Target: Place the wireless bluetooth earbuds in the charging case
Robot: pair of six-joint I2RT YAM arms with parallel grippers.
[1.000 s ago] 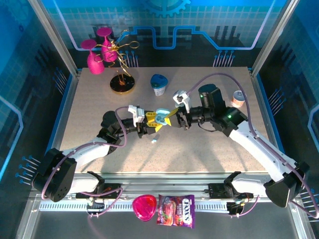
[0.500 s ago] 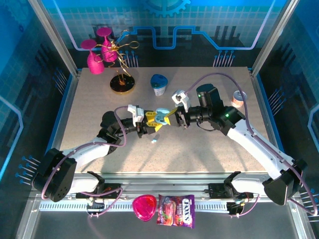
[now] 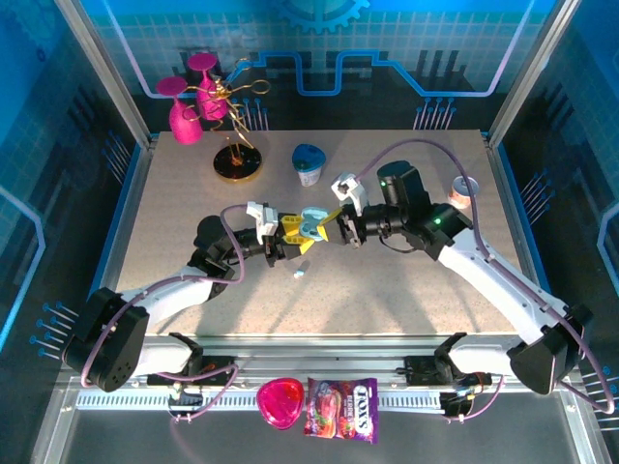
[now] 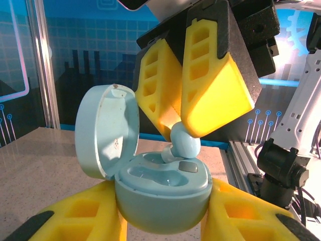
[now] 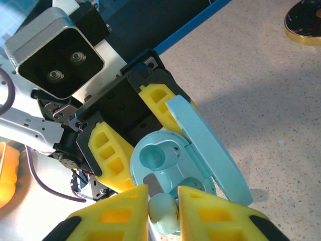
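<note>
Overhead, the table (image 3: 164, 222) lay bare along its left edge, with pink goblets (image 3: 186, 101) and a gold stand (image 3: 237, 162) crowded into the far left corner. Near the middle, the left gripper (image 3: 296, 236) clamped the case (image 3: 311, 226) from both sides and held it off the surface. Its lid (image 4: 108, 130) was swung open (upright on the left in the left wrist view). The case's underside was hidden between the yellow fingers (image 4: 90, 216). A loose earbud (image 3: 300, 274) lay just below on open table. From the right, the right gripper (image 3: 336, 223) pinched a second earbud (image 4: 184, 143) at one well of the case. Whether its stem sat inside could not be made out. The other well (image 5: 153, 157) stood empty. Past the right arm, a small tub (image 3: 464, 191) sat near the right edge, too small to read.
</note>
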